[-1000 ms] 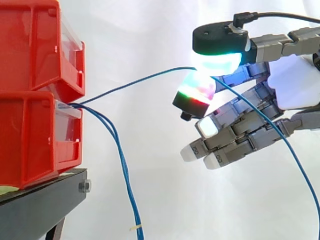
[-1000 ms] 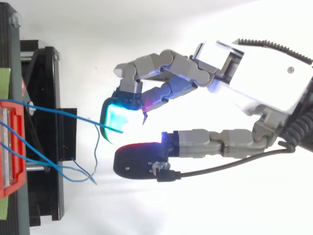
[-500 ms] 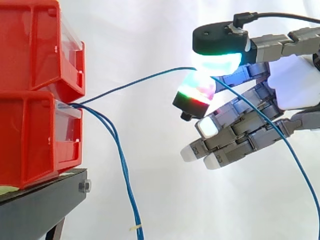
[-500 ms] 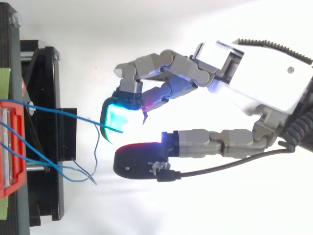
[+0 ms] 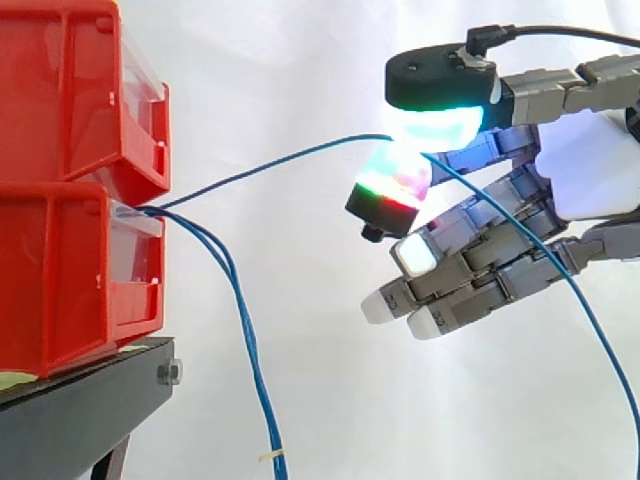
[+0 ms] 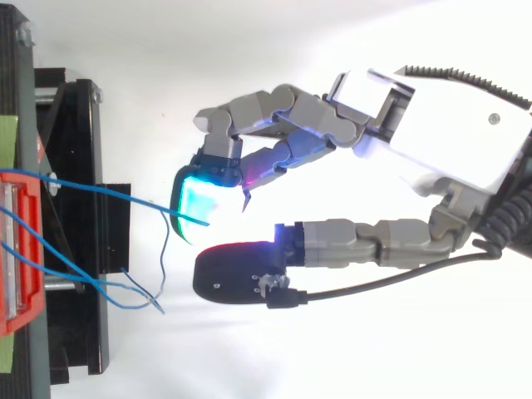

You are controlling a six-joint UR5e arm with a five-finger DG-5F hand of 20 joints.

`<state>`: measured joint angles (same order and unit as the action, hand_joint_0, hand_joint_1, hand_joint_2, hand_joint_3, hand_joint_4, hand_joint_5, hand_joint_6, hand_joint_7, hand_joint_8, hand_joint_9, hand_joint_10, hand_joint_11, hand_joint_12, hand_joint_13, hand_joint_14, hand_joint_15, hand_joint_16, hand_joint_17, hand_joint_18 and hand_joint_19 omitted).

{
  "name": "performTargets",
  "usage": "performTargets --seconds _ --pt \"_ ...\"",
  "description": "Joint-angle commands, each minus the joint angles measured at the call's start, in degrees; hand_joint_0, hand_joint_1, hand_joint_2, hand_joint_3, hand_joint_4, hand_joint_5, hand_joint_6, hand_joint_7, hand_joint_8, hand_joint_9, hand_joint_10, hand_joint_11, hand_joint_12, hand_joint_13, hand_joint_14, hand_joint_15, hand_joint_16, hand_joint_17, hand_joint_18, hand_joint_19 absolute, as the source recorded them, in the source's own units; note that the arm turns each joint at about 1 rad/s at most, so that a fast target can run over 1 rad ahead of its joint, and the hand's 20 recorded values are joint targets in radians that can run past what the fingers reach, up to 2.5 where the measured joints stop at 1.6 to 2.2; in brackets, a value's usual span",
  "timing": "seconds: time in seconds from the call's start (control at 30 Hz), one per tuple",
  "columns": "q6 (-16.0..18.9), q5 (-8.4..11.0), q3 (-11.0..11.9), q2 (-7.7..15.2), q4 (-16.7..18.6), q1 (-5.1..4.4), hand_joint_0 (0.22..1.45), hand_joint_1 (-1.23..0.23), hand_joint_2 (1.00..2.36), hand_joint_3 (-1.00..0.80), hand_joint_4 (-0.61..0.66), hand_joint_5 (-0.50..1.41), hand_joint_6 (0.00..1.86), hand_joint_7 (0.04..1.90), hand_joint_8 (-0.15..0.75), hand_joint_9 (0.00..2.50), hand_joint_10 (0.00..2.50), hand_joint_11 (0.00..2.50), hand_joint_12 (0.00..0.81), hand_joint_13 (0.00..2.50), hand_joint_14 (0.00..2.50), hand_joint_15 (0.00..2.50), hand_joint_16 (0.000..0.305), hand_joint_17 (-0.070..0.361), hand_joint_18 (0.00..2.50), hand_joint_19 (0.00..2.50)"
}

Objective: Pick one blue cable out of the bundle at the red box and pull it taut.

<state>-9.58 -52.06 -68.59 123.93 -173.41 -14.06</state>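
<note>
One blue cable (image 5: 260, 168) leaves the front of the lower red box (image 5: 60, 280) and rises in a shallow curve to the right. My hand (image 5: 590, 165) is shut on it there, pinching it between a cyan-green glowing pad above and a green-red pad below. Past the pinch the cable drops away to the lower right. In the top view the same cable (image 6: 108, 193) runs from the box (image 6: 12, 249) to the glowing pad of my hand (image 6: 449, 125). My other fingers are curled loosely underneath, holding nothing.
Other blue cables (image 5: 245, 340) hang from the same box opening down past the black stand (image 5: 80, 410); their loose ends (image 6: 145, 295) lie below the pinched one in the top view. A second red box (image 5: 60, 90) sits stacked on top. A white curtain is behind.
</note>
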Motion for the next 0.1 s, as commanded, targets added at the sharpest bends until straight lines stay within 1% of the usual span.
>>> performTargets --seconds 0.0,0.07 --pt "0.0 -0.06 0.0 0.0 0.0 0.00 0.58 -0.80 1.02 0.05 -0.01 -0.12 0.84 1.27 0.321 0.86 0.02 0.68 0.440 0.33 0.00 0.06 0.064 0.144 0.34 0.11" --pt "0.0 0.03 0.0 0.0 0.0 0.00 0.58 -0.80 1.02 0.05 -0.01 -0.12 0.84 1.27 0.321 0.86 0.02 0.68 0.440 0.33 0.00 0.06 0.064 0.144 0.34 0.10"
